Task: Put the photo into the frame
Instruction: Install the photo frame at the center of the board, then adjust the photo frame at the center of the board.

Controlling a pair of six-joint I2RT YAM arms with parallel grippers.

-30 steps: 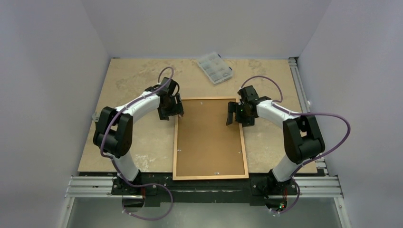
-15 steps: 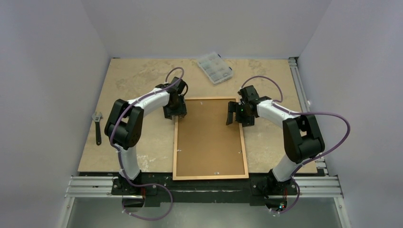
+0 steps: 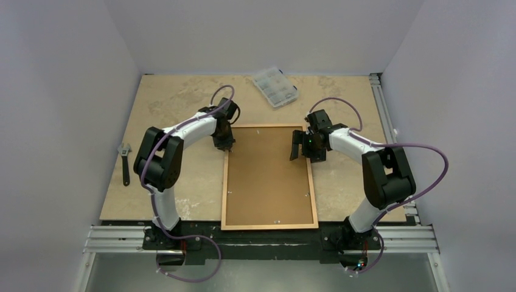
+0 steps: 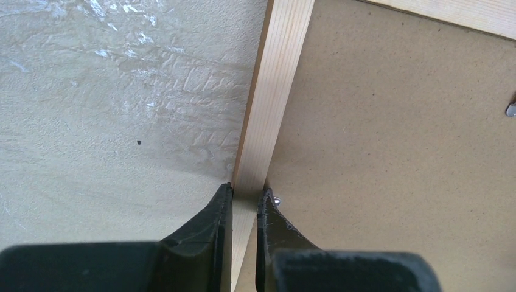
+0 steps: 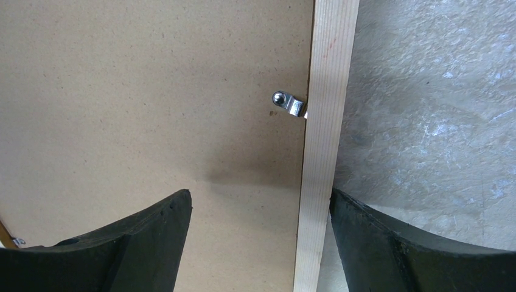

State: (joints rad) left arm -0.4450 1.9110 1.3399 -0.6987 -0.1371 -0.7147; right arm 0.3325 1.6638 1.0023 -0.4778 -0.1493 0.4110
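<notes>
Both grippers are at the far end of the frame (image 3: 268, 227), which lies back-up on the table (image 3: 170, 103) with its brown backing board (image 3: 268, 176) showing. Your left gripper (image 4: 246, 193) is pinched tight on the left rail. Your right gripper (image 5: 258, 198) is spread wide across the right rail and holds nothing.

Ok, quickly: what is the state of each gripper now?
Left gripper: closed on the frame rail.
Right gripper: open, holding nothing.

The orange-brown wooden frame (image 3: 269, 226) lies flat, back up, brown backing board (image 3: 268, 176) inside.
</notes>
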